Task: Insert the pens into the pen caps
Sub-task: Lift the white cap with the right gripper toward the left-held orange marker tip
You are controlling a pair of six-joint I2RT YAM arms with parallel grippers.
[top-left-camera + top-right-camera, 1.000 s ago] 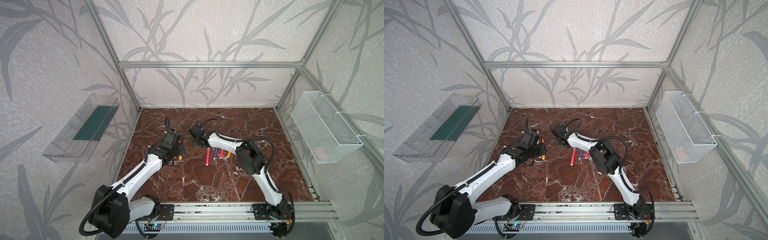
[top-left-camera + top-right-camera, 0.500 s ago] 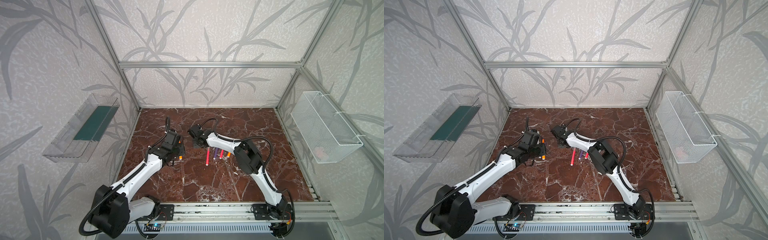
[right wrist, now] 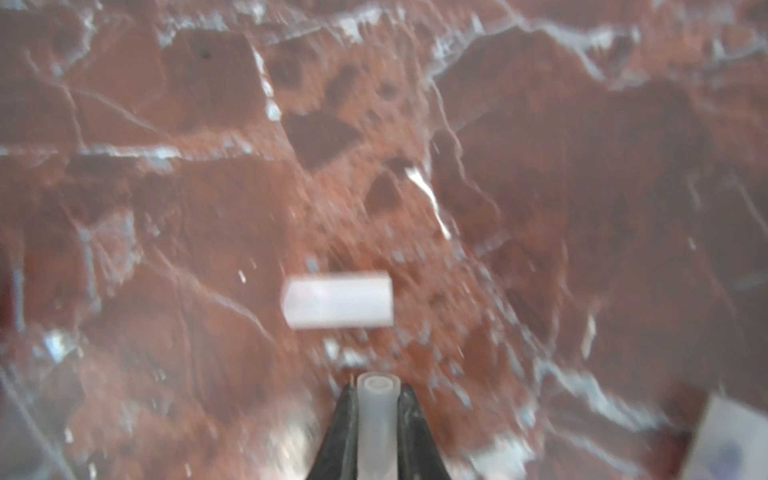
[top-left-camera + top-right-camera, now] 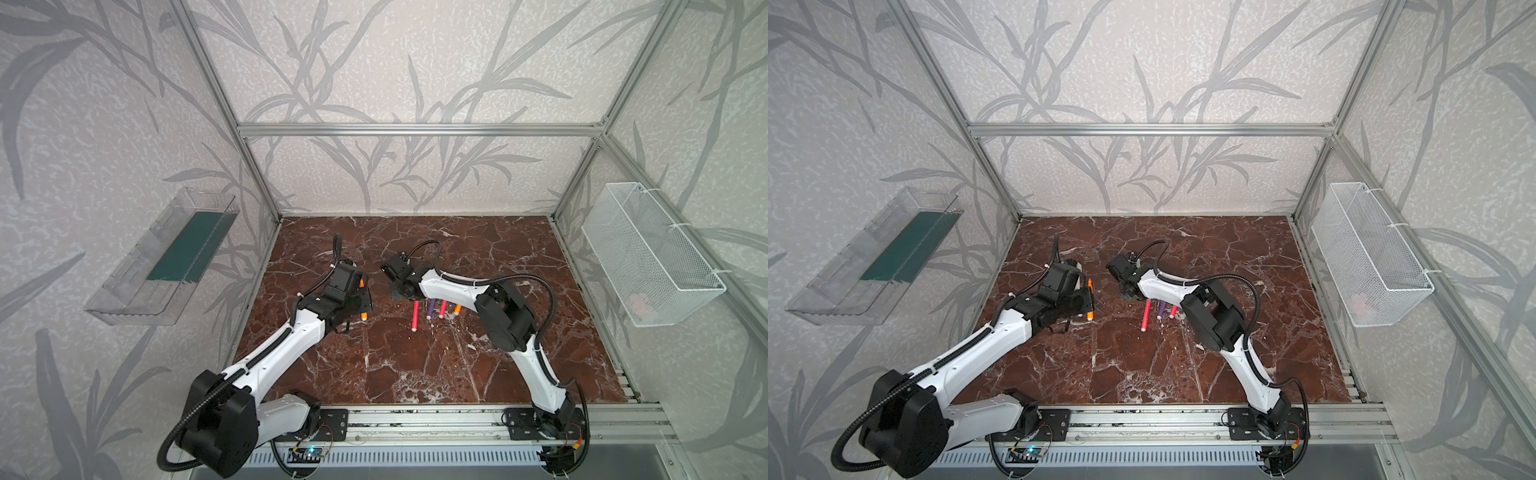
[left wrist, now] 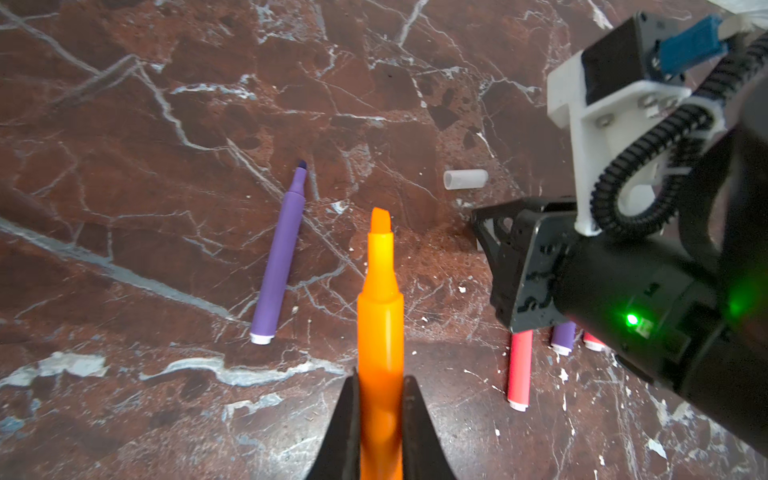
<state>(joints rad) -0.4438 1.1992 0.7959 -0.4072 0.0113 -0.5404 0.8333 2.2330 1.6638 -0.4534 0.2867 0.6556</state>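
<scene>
Orange pen [image 5: 380, 316], cap off and chisel tip bare, is clamped between the narrowed fingers of my left gripper [image 5: 381, 379] above the marble table [image 5: 124, 124], left of the table's middle in both top views. Near it but apart, my right gripper [image 3: 376, 395] has its fingers closed on a translucent pen cap [image 3: 376, 411], whose round end shows beyond the fingertips; the right wrist view is blurred. A second cap [image 3: 338, 300] lies on its side on the marble beyond those fingertips. From the left wrist camera I see a lone purple pen [image 5: 280, 257] lying flat and uncapped beside the held orange one, not touching it. In a top view, four more pens lie side by side, their upper ends hidden beneath my right forearm: a pink-red pen [image 4: 415, 316] reaching nearest me, then a second purple pen [image 4: 430, 309], a second pink-red pen [image 4: 443, 309] and a second orange pen [image 4: 457, 309]. I cannot tell whether any of these four wears a cap. On the enclosure's left wall hangs a clear plastic bin [image 4: 166, 266]; on its right wall, a white wire basket [image 4: 648, 257].
</scene>
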